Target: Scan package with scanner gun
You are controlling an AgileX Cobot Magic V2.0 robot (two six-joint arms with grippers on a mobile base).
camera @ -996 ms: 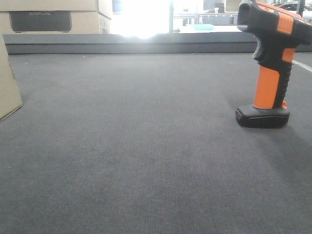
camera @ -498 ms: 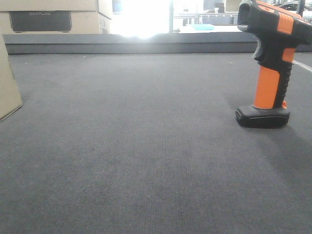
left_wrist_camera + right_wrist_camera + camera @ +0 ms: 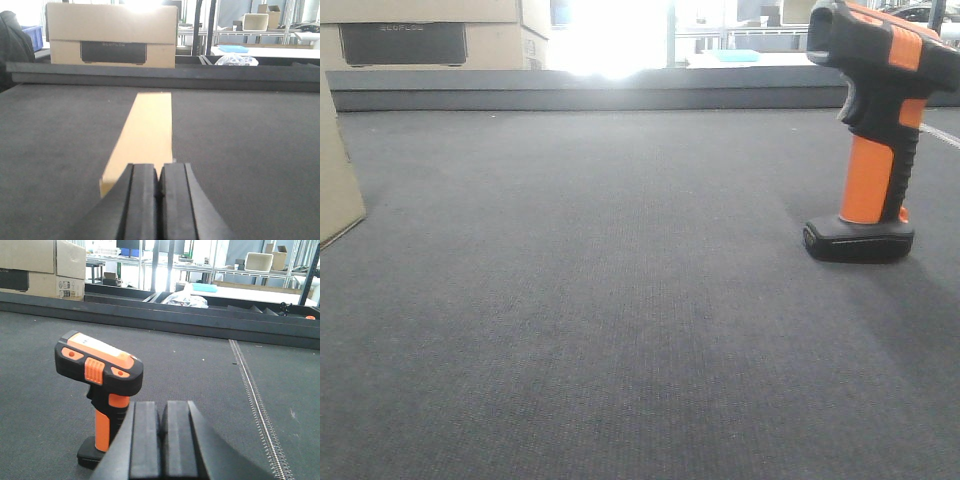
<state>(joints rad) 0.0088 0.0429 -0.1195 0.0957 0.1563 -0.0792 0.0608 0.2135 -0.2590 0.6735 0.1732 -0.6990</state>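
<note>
The scanner gun (image 3: 875, 130) stands upright on its flat black base at the right of the dark mat. In the right wrist view the scanner gun (image 3: 102, 390) is just left of and ahead of my right gripper (image 3: 162, 412), which is shut and empty. The package (image 3: 335, 170) shows only as a tan cardboard corner at the left edge. In the left wrist view the package (image 3: 145, 127) lies straight ahead of my left gripper (image 3: 159, 172), seen as a narrow tan face. My left gripper is shut and empty, close behind the package's near end. The barcode label is not clearly visible.
Tan boxes with a dark panel (image 3: 420, 40) stand beyond the raised dark rail (image 3: 620, 95) at the mat's far edge; they also show in the left wrist view (image 3: 112, 37). A pale stitched seam (image 3: 255, 395) runs along the mat to the right of the scanner.
</note>
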